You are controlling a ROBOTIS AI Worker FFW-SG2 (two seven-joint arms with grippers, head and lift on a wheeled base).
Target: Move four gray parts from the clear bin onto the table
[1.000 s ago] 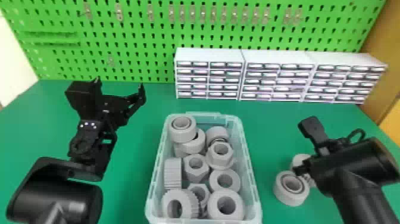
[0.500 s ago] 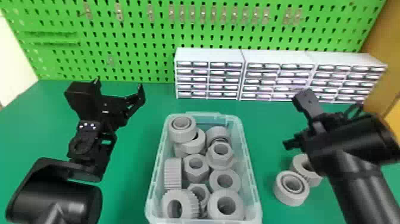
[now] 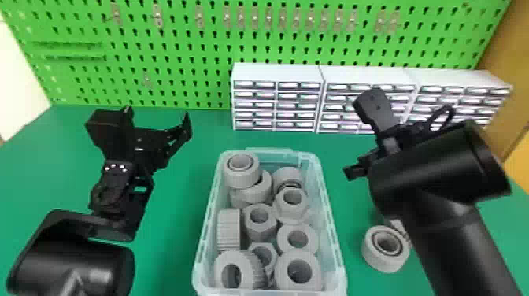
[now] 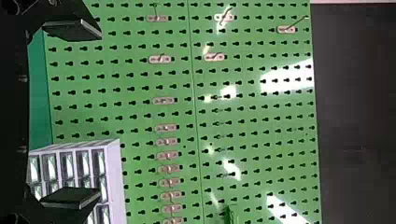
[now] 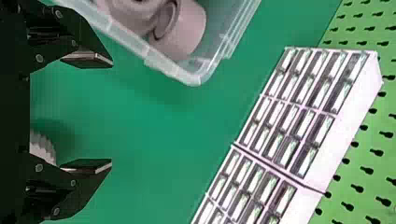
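Observation:
Several gray rings, nuts and gears lie in the clear bin [image 3: 334, 236], among them a stacked ring [image 3: 241, 170] in its far left corner. On the table right of the bin sits a gray ring [image 3: 385, 248]; a second gray part [image 3: 400, 227] is mostly hidden behind my right arm. My right gripper [image 3: 354, 137] is above the table, right of the bin's far end. In the right wrist view my right gripper [image 5: 111, 114] is open and empty. My left gripper [image 3: 159, 114] stays parked left of the bin; the left wrist view shows that gripper [image 4: 100, 114] open.
White drawer cabinets [image 3: 275, 98] stand at the back of the green table [image 3: 169, 252], in front of the green pegboard [image 3: 189, 47]. The right gripper is in front of the cabinets in the head view.
My right arm has risen and moved left and away from the gray parts on the table, uncovering then again partly covering the second one. The left arm has kept still.

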